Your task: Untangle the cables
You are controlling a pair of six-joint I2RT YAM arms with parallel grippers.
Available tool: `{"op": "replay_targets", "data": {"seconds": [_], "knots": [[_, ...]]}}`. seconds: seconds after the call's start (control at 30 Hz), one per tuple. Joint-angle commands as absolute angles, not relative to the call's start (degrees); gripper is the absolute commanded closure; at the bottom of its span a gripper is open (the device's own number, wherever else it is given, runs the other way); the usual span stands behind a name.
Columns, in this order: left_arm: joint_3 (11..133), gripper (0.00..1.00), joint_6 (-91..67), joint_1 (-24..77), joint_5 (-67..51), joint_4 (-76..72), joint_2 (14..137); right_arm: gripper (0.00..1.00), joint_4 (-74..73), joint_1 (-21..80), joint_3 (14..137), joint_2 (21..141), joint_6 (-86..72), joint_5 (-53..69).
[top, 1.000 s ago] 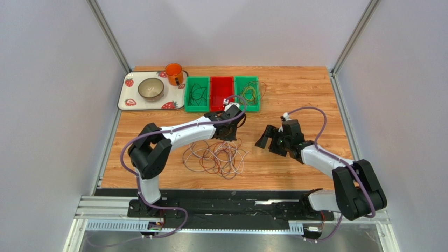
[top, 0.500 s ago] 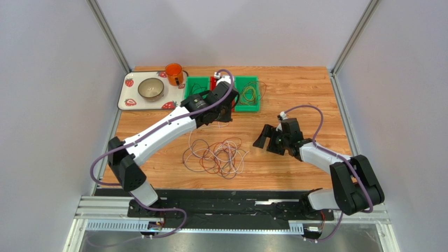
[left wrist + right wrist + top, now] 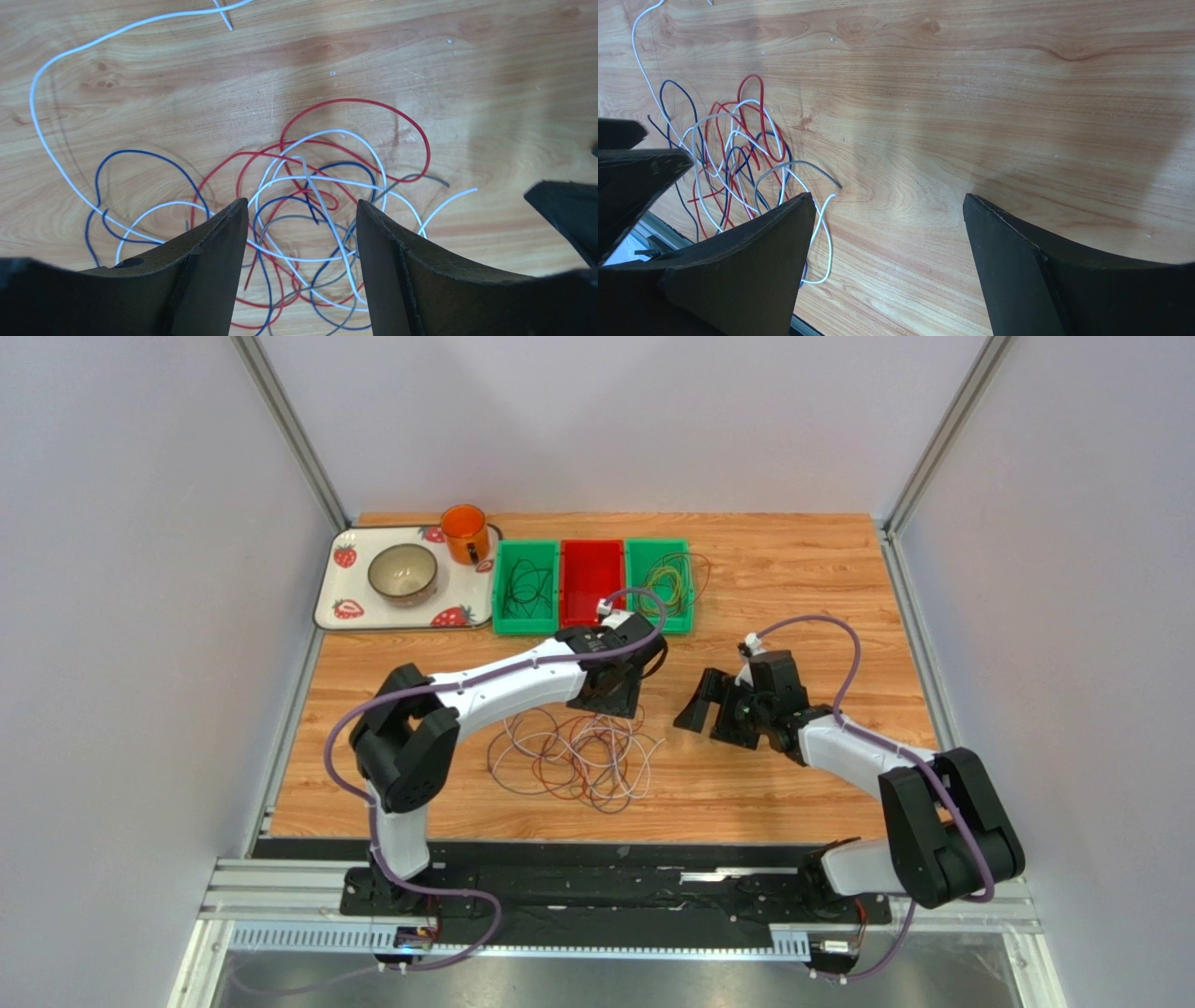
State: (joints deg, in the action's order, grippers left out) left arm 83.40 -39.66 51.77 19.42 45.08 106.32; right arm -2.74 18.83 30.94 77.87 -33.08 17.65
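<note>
Beneath the parted left tool [image 3: 300,206], loose tangled cables [image 3: 309,185]

The white-and-black left arm [image 3: 484,679] reached forward and inward, elbow folded back near its base, and its black two-finger left gripper [image 3: 302,210] pointed down with fingers parted, holding nothing. The matching right arm [image 3: 856,749] stretched leftward, its black right gripper [image 3: 887,203] spread wide and empty.

Both arms [image 3: 491,679] have white links, black joints, lilac cables [image 3: 818,620].
</note>
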Motion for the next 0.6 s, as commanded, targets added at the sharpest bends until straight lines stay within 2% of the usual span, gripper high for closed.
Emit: {"op": "replay_targets", "data": {"seconds": [0.0, 0.07, 0.17, 0.27, 0.3, 0.57], "knots": [[84.20, 0.35, -42.80, 52.29, 20.48, 41.75, 108.19, 0.14, -3.08, 18.98, 31.82, 79.01, -31.82, 18.46], [83.59, 0.36, -43.07, 52.64, 20.39, 40.88, 108.81, 0.14, -3.25, 18.98, 31.90, 79.28, -31.73, 18.63], [83.23, 0.43, -43.59, 52.73, 20.48, 40.69, 109.95, 0.15, -3.34, 18.98, 32.34, 79.89, -31.55, 18.81], [83.67, 0.75, -44.03, 53.00, 21.53, 42.18, 110.39, 0.15, -3.52, 18.98, 32.43, 80.07, -31.46, 18.81], [84.02, 1.00, -43.95, 53.17, 22.23, 42.71, 109.87, 0.15, -3.52, 18.98, 32.43, 80.07, -31.55, 18.81], [91.31, 1.00, -42.37, 53.61, 28.21, 53.61, 105.65, 0.15, -3.87, 18.98, 32.78, 80.60, -31.38, 18.90]]}}
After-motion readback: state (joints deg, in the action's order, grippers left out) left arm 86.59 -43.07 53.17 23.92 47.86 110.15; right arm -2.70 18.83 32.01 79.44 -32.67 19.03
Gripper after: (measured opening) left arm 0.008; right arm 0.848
